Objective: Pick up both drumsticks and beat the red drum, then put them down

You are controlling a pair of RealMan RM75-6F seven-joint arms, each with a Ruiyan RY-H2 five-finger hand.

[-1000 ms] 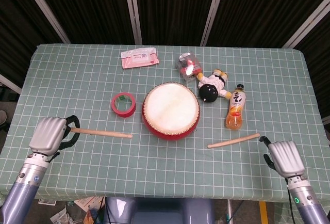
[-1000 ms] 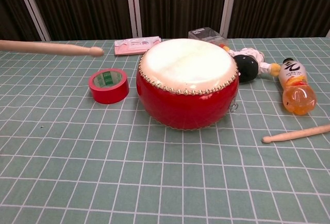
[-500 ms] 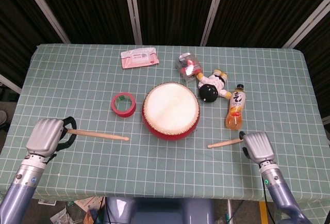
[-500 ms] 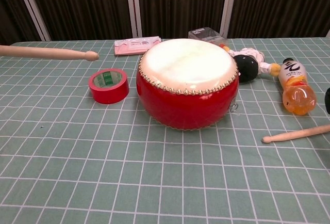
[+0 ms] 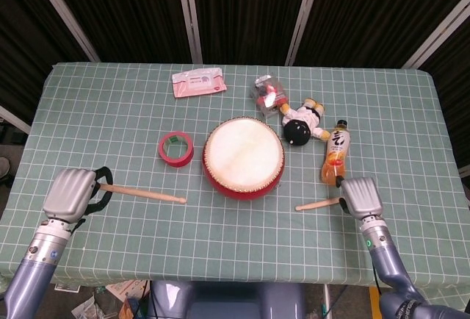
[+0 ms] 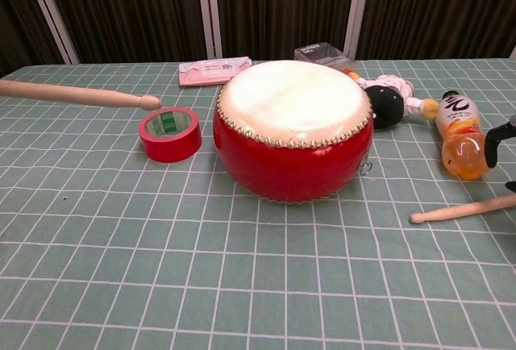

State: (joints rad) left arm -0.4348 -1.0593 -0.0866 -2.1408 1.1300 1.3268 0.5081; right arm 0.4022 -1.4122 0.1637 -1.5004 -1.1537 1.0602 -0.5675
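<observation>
I'm holding the left drumstick (image 5: 143,192) in my left hand (image 5: 70,193), fingers wrapped round its butt, tip pointing right toward the red drum (image 5: 243,158) and hanging clear of the bench (image 5: 110,106) in the chest view. My right hand (image 5: 361,197) is sitting over the butt of the right drumstick (image 5: 319,204), which is lying flat on the bench just near-right of the drum. I can't tell whether those fingers are spread or closing; only the back of the hand is showing, and the chest view is catching just dark fingers (image 6: 498,139) at the right edge.

Risks: the orange drink bottle (image 5: 335,153) is lying right beside my right hand, so a sloppy close is likely knocking or rolling it. The stick is thin and flat on the cloth, so the fingers may be pushing it away instead of getting under it. On the left, the grip is at the very end, so the stick may be pivoting or slipping on the first beat. The red tape roll (image 5: 175,148) is near the left swing path.

Versus half a second ago: the right hand is sitting a touch farther in, nearer the bottle, now peeking into the chest view. The left stick's tip is riding slightly lower and further right. Right stick unmoved.
</observation>
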